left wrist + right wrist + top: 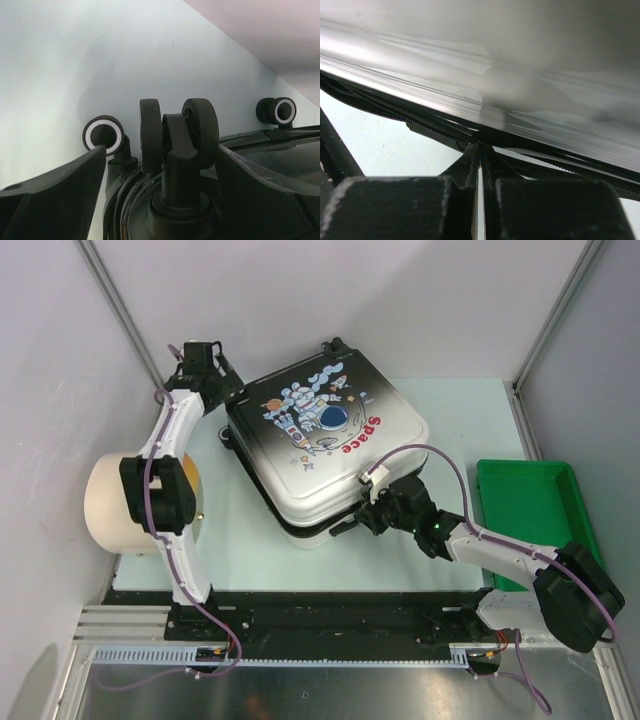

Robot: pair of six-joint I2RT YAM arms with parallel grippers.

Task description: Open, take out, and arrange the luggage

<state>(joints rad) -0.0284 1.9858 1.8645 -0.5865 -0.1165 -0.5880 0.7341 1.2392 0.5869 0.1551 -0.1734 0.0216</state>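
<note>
The luggage (320, 440) lies flat in the middle of the table, its astronaut "Space" print facing up and its wheels toward the far left. My left gripper (205, 365) is at that wheel end. In the left wrist view it (165, 165) is open, its fingers (50, 200) on either side of a black twin wheel (200, 125) without touching it. My right gripper (362, 518) is at the case's near edge. In the right wrist view it (480, 147) is shut, tips against the zipper seam (385, 112) under the pale shell (520, 75). I cannot see whether a zipper pull is pinched.
A green plastic bin (530, 510) stands at the right edge of the table. A beige cylinder (125, 502) lies at the left, beside the left arm. Two more wheels (103, 135) (277, 110) flank the twin wheel. White walls and metal posts enclose the table.
</note>
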